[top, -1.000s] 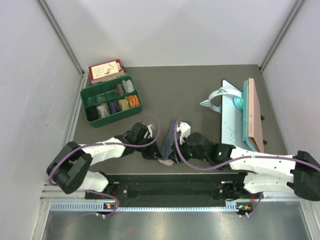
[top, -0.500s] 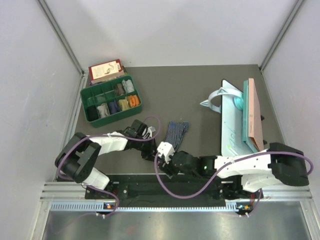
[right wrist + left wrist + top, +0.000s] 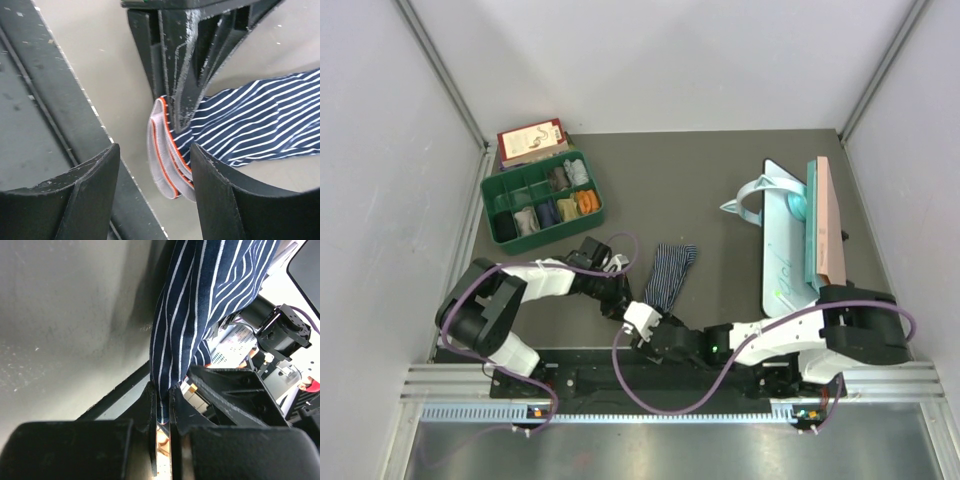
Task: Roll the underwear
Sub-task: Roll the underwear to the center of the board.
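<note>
The striped underwear (image 3: 670,270) is lying as a long, narrow fold of soft navy cloth with thin white lines, stretching across the matte grey bench (image 3: 710,180) towards its near edge. The left claw (image 3: 161,410) is clenching the near end, its flat black fingers (image 3: 182,70) pinching the cloth just above the waistband (image 3: 162,150), a pale band edged in orange that is curling into stacked loops. The right claw (image 3: 155,195) is hanging released just beside that loop, its curved, scuffed black pads apart and touching nothing. A green tray (image 3: 542,200) of small rolled cloths is sitting well apart at the far left. Compared with half a second ago, the right claw (image 3: 642,320) is sitting closer to the near edge, while the striped cloth is staying where it was.
</note>
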Available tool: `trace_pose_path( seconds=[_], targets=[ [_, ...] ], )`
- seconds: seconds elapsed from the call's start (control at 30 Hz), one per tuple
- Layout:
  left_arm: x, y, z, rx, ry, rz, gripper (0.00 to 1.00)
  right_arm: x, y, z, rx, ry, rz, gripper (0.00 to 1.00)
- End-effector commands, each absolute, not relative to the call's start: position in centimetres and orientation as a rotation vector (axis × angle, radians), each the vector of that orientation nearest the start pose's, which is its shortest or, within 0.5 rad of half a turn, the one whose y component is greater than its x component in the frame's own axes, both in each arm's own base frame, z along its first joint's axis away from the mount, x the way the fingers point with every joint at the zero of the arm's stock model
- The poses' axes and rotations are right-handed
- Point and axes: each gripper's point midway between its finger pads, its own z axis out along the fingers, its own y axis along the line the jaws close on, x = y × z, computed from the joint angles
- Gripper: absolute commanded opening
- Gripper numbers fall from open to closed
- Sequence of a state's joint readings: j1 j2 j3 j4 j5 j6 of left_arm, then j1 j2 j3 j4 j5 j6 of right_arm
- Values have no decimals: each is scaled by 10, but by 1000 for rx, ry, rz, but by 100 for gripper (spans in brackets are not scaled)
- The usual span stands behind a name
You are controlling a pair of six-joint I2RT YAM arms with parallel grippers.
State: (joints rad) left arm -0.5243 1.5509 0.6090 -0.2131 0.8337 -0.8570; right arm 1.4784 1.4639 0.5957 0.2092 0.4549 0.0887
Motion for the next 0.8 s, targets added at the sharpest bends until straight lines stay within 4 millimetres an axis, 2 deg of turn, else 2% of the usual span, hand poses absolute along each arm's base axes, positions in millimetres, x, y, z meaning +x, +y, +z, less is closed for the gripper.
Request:
trace_pose_path(
  seconds=[0.0, 0.23, 0.3, 0.33, 0.37, 0.5, 0.63, 0.7, 0.73, 0.77],
  targets=[
    [142, -259, 59, -182, 3033, -1500, 0, 115, 348, 56, -1158, 1754, 305, 57],
    [141, -258, 62, -180, 3042, -1525, 0, 122, 340, 42, -1183, 1752, 206, 56],
    [141, -259, 63, -185, 3039, -1537, 0, 120, 341, 36, -1202, 1760, 197, 51],
    [141, -258, 64, -185, 3039, -1537, 0, 121, 340, 33, -1199, 1768, 190, 48],
    [141, -259, 65, -182, 3036, -1544, 0, 121, 339, 27, -1211, 1776, 173, 39],
    [140, -259, 69, -168, 3025, -1562, 0, 120, 340, 22, -1210, 1789, 170, 20],
    [136, -257, 69, -150, 3025, -1578, 0, 113, 348, 26, -1248, 1778, 233, 3],
    [137, -253, 67, -139, 3011, -1566, 12, 104, 353, 30, -1291, 1783, 288, 0],
    [138, -251, 66, -145, 3001, -1556, 31, 104, 354, 32, -1299, 1793, 306, 0],
    [145, -247, 66, -162, 2975, -1542, 40, 101, 352, 32, -1317, 1814, 318, 0]
  ],
)
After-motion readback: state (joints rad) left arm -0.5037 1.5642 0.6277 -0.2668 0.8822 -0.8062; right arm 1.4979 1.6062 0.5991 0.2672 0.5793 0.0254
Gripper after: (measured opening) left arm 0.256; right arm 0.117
